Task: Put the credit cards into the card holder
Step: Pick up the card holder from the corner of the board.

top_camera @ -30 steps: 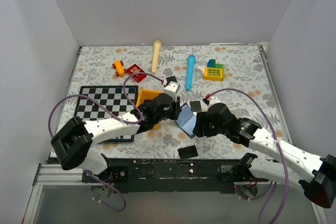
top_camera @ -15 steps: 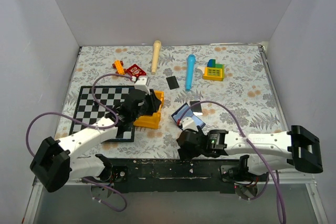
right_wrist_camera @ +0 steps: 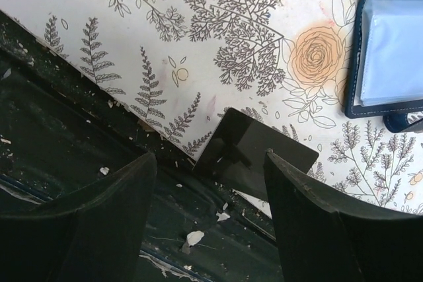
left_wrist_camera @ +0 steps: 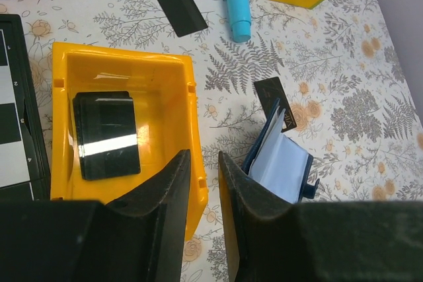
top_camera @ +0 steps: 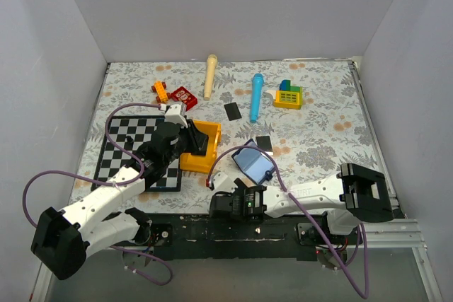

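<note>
The card holder (top_camera: 253,163) (left_wrist_camera: 283,163) lies open on the floral cloth, light blue pockets up. One black credit card (right_wrist_camera: 264,150) sits at the table's near edge, partly over the dark rail. My right gripper (right_wrist_camera: 208,156) (top_camera: 235,204) is open just above it, its fingers either side of the card's left part; it hides this card from above. Two more black cards lie flat: one (top_camera: 231,111) (left_wrist_camera: 177,14) farther back, one (top_camera: 264,143) (left_wrist_camera: 272,94) beside the holder. My left gripper (left_wrist_camera: 203,156) (top_camera: 196,141) hangs over the yellow bin, jaws a narrow gap apart, empty.
The yellow bin (top_camera: 212,132) (left_wrist_camera: 119,54) holds a glossy black block (left_wrist_camera: 106,133). A checkerboard (top_camera: 131,148) lies left of it. At the back are a blue marker (top_camera: 256,97), a wooden stick (top_camera: 210,76), red and orange bricks (top_camera: 182,96) and a yellow-green toy (top_camera: 288,95).
My right gripper swung from the card holder down to the near edge over the card. My left gripper pulled back left from the holder to above the yellow bin.
</note>
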`<move>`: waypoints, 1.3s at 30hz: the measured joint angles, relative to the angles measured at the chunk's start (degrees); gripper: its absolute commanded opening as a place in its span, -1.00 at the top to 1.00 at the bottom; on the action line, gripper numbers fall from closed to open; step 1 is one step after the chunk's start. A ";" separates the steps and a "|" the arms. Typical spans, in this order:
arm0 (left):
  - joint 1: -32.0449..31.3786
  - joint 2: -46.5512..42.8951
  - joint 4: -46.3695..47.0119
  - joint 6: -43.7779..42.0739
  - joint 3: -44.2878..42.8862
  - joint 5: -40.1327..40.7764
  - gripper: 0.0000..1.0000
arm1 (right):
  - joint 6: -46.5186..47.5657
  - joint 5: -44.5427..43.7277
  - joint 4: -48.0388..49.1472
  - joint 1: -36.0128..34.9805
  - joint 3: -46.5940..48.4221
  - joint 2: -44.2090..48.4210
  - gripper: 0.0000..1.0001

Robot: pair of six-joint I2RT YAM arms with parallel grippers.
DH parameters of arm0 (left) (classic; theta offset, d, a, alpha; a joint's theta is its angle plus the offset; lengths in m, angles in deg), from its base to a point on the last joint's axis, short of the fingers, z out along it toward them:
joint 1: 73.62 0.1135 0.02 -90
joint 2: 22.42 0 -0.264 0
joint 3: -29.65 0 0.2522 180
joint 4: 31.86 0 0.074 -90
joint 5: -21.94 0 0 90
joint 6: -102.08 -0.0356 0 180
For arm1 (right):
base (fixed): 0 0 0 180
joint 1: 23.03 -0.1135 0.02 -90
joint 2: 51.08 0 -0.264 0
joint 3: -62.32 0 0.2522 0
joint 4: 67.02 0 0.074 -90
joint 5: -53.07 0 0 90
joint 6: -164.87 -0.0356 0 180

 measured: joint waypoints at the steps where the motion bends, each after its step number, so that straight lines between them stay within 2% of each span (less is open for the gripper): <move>1: 0.11 -0.02 -0.13 -0.02 0.07 -0.04 0.53 | 0.00 0.00 -0.07 -0.35 0.02 -0.37 -0.50; 18: 1.07 -0.15 -0.42 0.00 0.85 -1.16 0.53 | -0.48 -1.75 -3.61 -2.14 0.79 -6.78 -0.52; 25: 1.40 -0.15 -0.28 0.02 0.98 -1.25 0.53 | -0.17 -2.36 -3.28 -2.08 0.76 -8.90 -0.46; 28: 1.42 -0.15 -0.20 0.02 1.03 -1.27 0.53 | 0.02 -2.29 -2.97 -2.08 0.76 -9.14 -0.33; 37: 1.46 -0.13 0.55 0.39 1.81 -1.55 0.53 | 0.92 -2.14 -3.26 -2.91 1.25 -10.10 0.26; 39: 1.53 -0.13 0.66 0.39 1.97 -1.73 0.52 | 1.09 -2.03 -4.00 -3.21 1.77 -10.29 0.46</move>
